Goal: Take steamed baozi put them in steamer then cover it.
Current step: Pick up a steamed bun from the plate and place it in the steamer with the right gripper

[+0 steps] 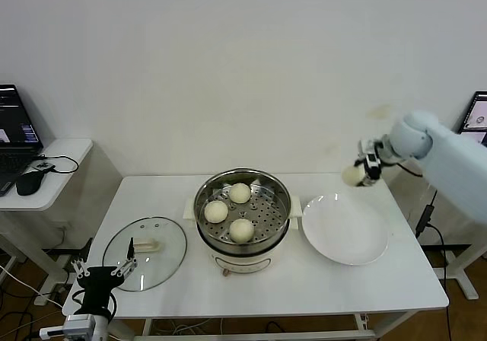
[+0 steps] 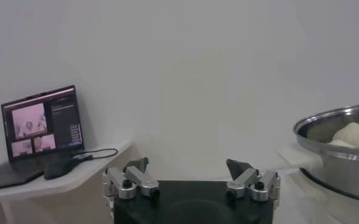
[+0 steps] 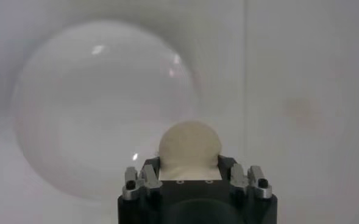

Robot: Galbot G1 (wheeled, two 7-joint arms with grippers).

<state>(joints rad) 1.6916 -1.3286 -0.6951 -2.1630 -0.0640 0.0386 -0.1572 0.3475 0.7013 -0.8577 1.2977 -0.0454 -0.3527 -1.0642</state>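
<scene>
Head view: we see the steamer mid-table w/ three steamed baozi on its perforated tray, one toward the back, one on the left, one at the front. The cover lies flat on the table to the left of the pot, handle up, apart from it. A white plate sits just right of the steamer, nothing on it. Our right gripper is raised above the table's far right corner, beyond the plate, clenched on a fourth bun. Left gripper is parked raised at the table's front left edge, near the cover, fingers spread, grasping nothing. A laptop and mouse sit on a side desk at far left

Left wrist view: left gripper w/ fingers wide apart, nothing btwn them; steamer rim at one side, a pale bun top showing inside; laptop on the side desk

Right wrist view: right gripper squeezing the bun btwn its pads, held over the plate below
</scene>
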